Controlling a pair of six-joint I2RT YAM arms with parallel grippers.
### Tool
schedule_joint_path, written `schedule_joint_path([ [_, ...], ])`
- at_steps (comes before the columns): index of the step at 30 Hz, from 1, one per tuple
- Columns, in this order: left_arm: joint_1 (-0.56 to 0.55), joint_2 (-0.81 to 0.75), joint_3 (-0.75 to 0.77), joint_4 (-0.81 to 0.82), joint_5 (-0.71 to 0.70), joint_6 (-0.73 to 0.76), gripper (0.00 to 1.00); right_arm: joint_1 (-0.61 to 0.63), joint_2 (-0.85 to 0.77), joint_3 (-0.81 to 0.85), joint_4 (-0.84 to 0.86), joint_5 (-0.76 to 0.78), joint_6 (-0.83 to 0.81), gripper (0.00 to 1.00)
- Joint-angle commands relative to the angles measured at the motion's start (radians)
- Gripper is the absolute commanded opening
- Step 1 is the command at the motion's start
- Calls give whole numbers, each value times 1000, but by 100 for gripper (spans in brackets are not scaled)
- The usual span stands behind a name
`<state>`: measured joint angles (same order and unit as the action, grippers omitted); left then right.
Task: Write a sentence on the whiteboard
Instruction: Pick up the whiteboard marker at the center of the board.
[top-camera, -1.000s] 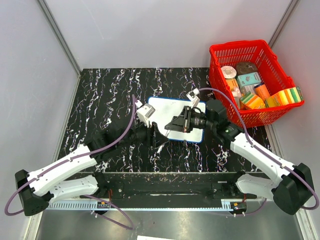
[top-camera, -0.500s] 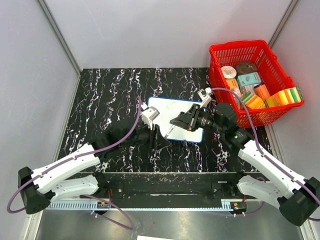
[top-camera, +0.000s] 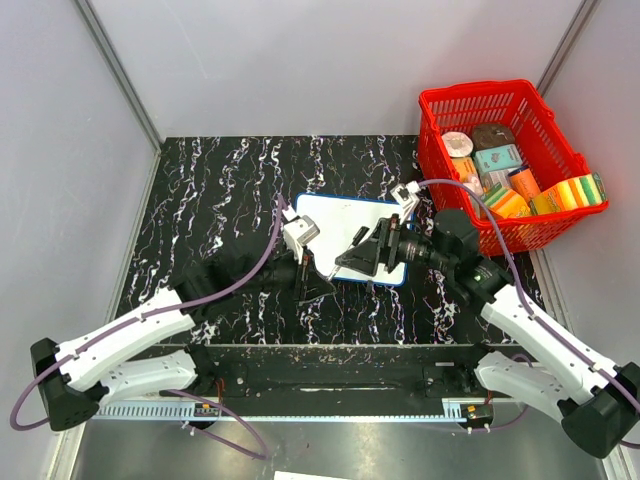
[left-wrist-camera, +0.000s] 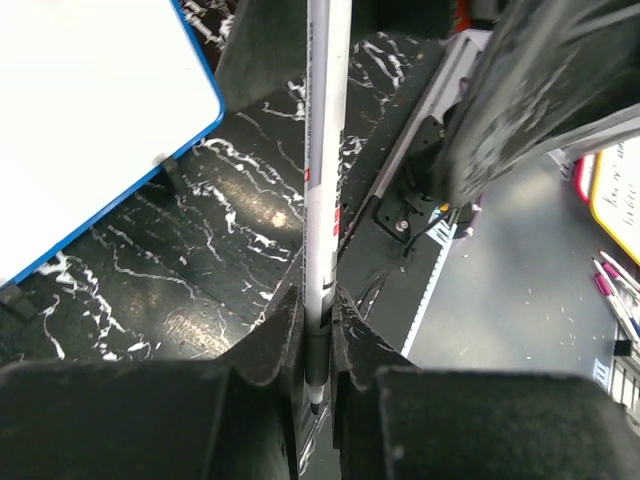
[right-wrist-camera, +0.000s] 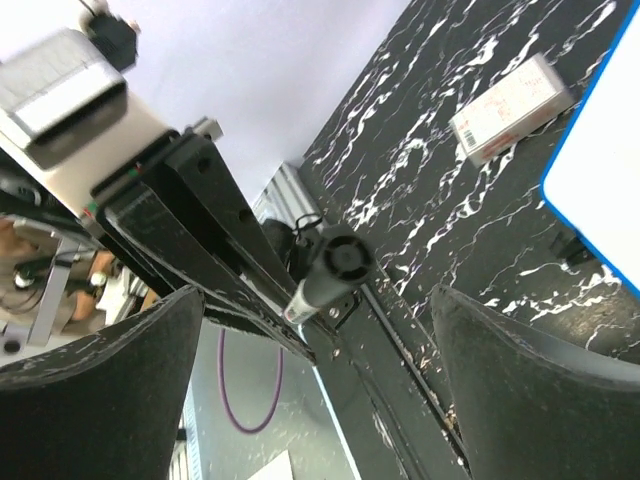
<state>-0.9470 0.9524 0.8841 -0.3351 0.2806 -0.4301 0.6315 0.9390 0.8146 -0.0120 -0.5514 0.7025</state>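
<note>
The whiteboard (top-camera: 345, 222), white with a blue rim, lies flat mid-table; one corner shows in the left wrist view (left-wrist-camera: 90, 120) and an edge in the right wrist view (right-wrist-camera: 605, 200). The sentence is out of view; the board surface that shows is plain white. My left gripper (top-camera: 320, 282) is shut on a white marker (left-wrist-camera: 325, 180) near its dark tip, just off the board's near edge. The barrel sticks out towards my right gripper (top-camera: 350, 260). That gripper stands open, its fingers (right-wrist-camera: 110, 400) wide either side of the marker's dark butt end (right-wrist-camera: 335, 265), apart from it.
A red basket (top-camera: 480, 92) full of packages stands at the back right, close behind the right arm. A small white box (right-wrist-camera: 510, 105) lies on the black marbled table beside the board. Off the table's near edge are a handwritten card (left-wrist-camera: 615, 190) and loose pens (left-wrist-camera: 618, 290).
My left gripper has shut on the marker. My right gripper, shut on it before, has opened and let go. Both grippers shifted slightly.
</note>
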Motion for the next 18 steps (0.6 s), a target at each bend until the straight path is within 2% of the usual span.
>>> schedule_joint_path([
  [1, 4, -27, 82, 2, 110, 74, 0, 5, 17, 20, 67, -171, -8, 100],
  [3, 4, -30, 96, 2, 129, 86, 0, 4, 32, 8, 142, -234, 24, 97],
  [4, 4, -27, 101, 2, 131, 90, 0, 4, 46, -6, 168, -254, 53, 90],
  [6, 4, -24, 111, 4, 135, 96, 0, 4, 53, -20, 243, -291, 80, 84],
  [10, 4, -17, 119, 10, 137, 96, 0, 4, 52, -34, 290, -298, 107, 67],
  [11, 4, -15, 121, 11, 137, 96, 0, 5, 53, -31, 282, -300, 106, 56],
  [14, 4, -15, 121, 18, 135, 94, 0, 5, 60, -29, 277, -315, 104, 38],
  [18, 4, -14, 119, 16, 129, 94, 0, 5, 53, -37, 274, -328, 101, 34],
])
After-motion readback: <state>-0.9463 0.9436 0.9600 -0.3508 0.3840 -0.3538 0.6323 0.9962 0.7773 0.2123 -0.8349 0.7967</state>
